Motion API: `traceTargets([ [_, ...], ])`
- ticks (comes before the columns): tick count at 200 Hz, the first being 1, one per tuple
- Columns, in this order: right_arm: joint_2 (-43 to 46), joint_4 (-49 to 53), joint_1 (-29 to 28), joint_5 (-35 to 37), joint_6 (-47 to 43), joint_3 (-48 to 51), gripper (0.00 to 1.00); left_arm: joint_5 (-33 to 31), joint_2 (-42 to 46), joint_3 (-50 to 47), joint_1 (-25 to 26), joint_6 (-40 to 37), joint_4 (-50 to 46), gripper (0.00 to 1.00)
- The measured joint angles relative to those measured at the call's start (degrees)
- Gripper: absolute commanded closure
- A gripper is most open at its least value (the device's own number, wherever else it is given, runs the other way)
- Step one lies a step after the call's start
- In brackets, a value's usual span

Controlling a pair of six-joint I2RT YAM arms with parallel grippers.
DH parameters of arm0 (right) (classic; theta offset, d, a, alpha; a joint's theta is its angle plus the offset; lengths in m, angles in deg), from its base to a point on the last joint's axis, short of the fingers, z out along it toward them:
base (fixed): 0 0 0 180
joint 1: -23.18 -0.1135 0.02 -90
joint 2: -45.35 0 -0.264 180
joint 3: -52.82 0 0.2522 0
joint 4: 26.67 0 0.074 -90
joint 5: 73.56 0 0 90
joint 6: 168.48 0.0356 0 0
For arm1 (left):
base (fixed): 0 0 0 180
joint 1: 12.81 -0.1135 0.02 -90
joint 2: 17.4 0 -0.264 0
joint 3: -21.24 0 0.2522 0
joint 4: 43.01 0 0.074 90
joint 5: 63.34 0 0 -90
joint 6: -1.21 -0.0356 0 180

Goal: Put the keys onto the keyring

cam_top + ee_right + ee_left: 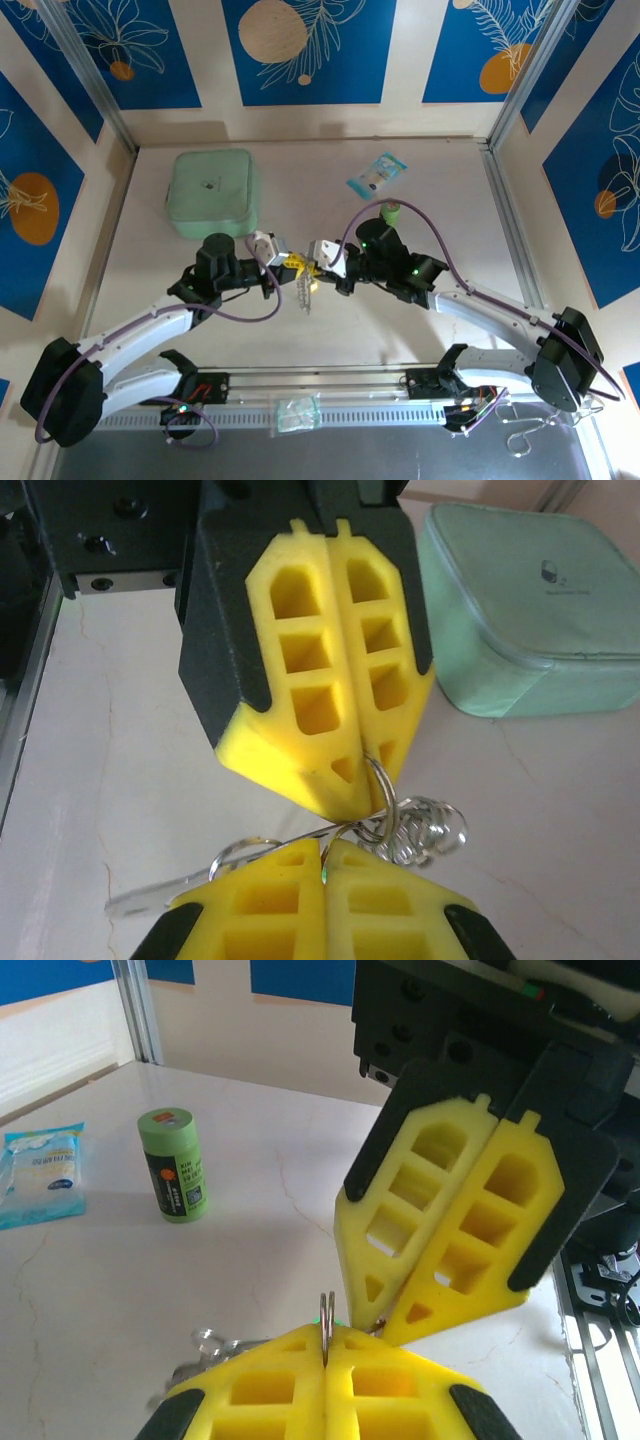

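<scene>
Both grippers meet tip to tip above the table's middle. My left gripper is shut on the keyring, a silvery ring standing edge-on between its yellow pads. In the right wrist view, shiny metal bits and a thin wire loop hang from that keyring under the left gripper. My right gripper is shut on a thin metal piece with a sliver of green between the pads, the green key, mostly hidden. A string of metal bits dangles below the two grippers.
A mint-green zip case lies at the back left. An upright green cylinder and a blue-white packet are at the back right. A small clear bag rests on the front rail.
</scene>
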Motion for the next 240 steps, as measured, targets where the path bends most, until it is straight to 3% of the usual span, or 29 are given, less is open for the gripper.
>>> traceTargets([
  [20, 0.2, 0.0, 0.1, -0.1, 0.2, 0.0, 0.85, 0.0, 0.0, 0.0, 0.0, -0.2, 0.3, 1.00],
  [42, 1.9, -0.3, 2.4, -3.6, 2.1, 1.0, 0.79, 0.3, 0.1, 0.0, 0.0, -1.6, 2.4, 1.00],
  [81, 4.8, -1.2, 11.7, -18.2, 8.2, 2.1, 0.77, 2.6, 0.5, -0.7, 0.0, -7.1, 5.0, 1.00],
  [118, 1.9, -0.9, 12.4, -25.9, 10.2, 1.0, 0.76, 6.1, -0.7, -1.3, 0.0, -11.2, 6.6, 1.00],
  [240, -0.5, -1.6, 10.7, -27.3, 9.5, 0.8, 0.75, 12.0, -3.9, -3.2, 0.0, -10.4, 13.8, 1.00],
])
